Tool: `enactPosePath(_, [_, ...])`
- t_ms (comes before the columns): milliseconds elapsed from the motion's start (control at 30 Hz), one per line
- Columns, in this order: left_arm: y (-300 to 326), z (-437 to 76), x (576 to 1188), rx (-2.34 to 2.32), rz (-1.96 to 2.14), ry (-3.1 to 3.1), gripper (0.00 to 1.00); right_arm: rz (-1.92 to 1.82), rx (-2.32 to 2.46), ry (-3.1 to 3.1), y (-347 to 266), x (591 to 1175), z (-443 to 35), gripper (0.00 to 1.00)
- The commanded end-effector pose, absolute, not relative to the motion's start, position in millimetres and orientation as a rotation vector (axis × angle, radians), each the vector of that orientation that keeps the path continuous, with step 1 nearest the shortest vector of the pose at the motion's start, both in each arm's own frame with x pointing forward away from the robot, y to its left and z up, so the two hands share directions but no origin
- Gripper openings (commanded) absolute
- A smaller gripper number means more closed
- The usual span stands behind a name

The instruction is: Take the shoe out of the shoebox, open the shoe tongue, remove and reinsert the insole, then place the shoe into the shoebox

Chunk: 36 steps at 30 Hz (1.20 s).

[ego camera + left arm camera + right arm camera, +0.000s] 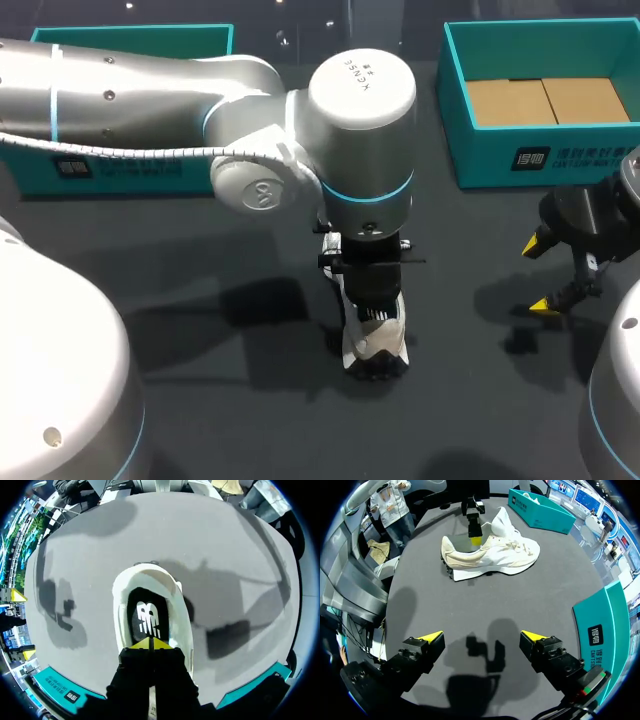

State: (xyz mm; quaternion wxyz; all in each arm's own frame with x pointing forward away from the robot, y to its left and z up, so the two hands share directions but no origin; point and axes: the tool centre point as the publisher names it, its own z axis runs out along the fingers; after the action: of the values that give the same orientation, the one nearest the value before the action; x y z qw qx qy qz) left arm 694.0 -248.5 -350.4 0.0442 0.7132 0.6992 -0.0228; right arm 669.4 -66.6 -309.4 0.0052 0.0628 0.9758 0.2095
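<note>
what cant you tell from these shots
- Left wrist view: whether the left gripper grips the insole; its own body blocks the contact.
- Head view: the left arm covers most of the shoe.
- Head view: the inside of the left shoebox, behind that arm.

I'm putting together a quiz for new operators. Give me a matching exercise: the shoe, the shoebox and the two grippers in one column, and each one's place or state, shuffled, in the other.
1. shoe
2. left shoebox
3. left gripper
4. right gripper

A. open, over bare table
B. tips down in the shoe's opening
C. standing on its sole on the table
D. teal, with a shoe inside

Pairs: 1-C, 2-D, 3-B, 4-A.
</note>
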Motion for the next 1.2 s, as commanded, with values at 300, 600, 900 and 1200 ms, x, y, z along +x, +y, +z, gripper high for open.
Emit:
enactPosePath(300, [-255.5, -345.8, 704.7, 2.195, 0.041, 2.133, 0.19, 0.654, 0.197, 3.053, -66.7, 667.8, -309.5, 1.0])
enactPosePath(600, [-250.1, -349.6, 707.2, 2.185, 0.081, 2.147, 0.33, 0.654, 0.197, 3.053, -66.7, 667.8, -309.5, 1.0])
enactPosePath(900, [-241.8, -347.0, 717.6, 2.135, 0.066, 2.189, 0.47, 0.654, 0.197, 3.053, -66.7, 667.8, -309.5, 1.0])
enactPosePath(1200, [-241.9, -347.5, 715.0, 2.132, 0.054, 2.189, 0.65, 0.654, 0.197, 3.053, -66.7, 667.8, -309.5, 1.0])
